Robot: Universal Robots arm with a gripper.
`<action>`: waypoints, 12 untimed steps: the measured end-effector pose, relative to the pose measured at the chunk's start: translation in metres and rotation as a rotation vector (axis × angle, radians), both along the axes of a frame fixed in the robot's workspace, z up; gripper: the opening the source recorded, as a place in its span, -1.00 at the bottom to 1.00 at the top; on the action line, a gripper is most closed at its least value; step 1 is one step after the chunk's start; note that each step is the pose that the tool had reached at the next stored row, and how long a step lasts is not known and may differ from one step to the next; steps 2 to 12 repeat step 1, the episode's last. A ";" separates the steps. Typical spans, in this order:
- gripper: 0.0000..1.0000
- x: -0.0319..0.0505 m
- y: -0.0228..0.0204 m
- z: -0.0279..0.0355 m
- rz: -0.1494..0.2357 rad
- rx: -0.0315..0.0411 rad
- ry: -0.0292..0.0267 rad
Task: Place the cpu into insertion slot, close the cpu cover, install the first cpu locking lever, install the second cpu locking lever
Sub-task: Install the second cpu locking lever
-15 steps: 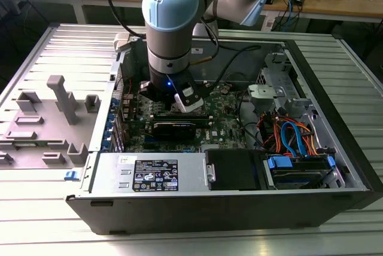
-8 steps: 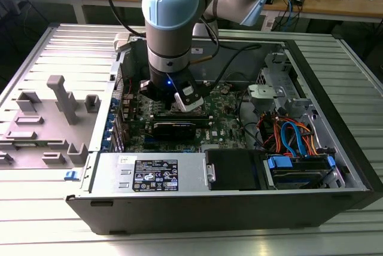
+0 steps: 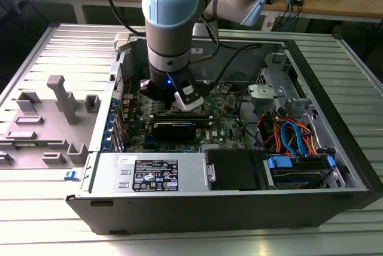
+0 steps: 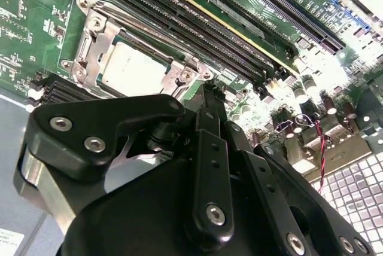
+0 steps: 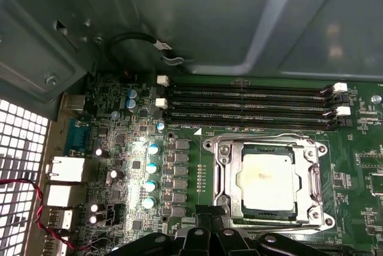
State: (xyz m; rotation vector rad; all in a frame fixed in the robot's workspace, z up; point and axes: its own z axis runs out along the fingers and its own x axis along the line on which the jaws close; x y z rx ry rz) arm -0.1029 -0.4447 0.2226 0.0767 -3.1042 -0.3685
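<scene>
The cpu (image 5: pixel 267 179) lies flat in the insertion slot, its silver-grey top showing through the open middle of the cpu cover (image 5: pixel 224 172). The cover is down over it. In the second wrist view the cpu (image 4: pixel 133 70) and the cover (image 4: pixel 90 46) sit just beyond my black fingers. A thin wire locking lever (image 5: pixel 263 137) runs along the socket's side nearest the memory slots. My gripper (image 5: pixel 209 214) hovers at the socket's opposite edge, fingers together, with nothing visible between them. In the exterior view the gripper (image 3: pixel 181 97) is low inside the open case, over the green board.
Long black memory slots (image 5: pixel 248 103) flank the socket. Capacitors (image 5: pixel 152 166) and rear ports (image 5: pixel 63 169) stand to one side. The case wall (image 5: pixel 251 23) rises behind. In the exterior view a long black card (image 3: pixel 173 127), coloured cables (image 3: pixel 293 136) and a drive bay (image 3: pixel 299 169) fill the case.
</scene>
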 end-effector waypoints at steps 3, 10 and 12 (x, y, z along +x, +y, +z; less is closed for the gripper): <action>-0.79 0.0000 0.0000 0.0002 0.000 -0.0001 0.0000; -0.79 0.0000 0.0000 0.0002 0.000 -0.0001 0.0000; -0.79 0.0000 0.0000 0.0002 0.000 -0.0001 0.0000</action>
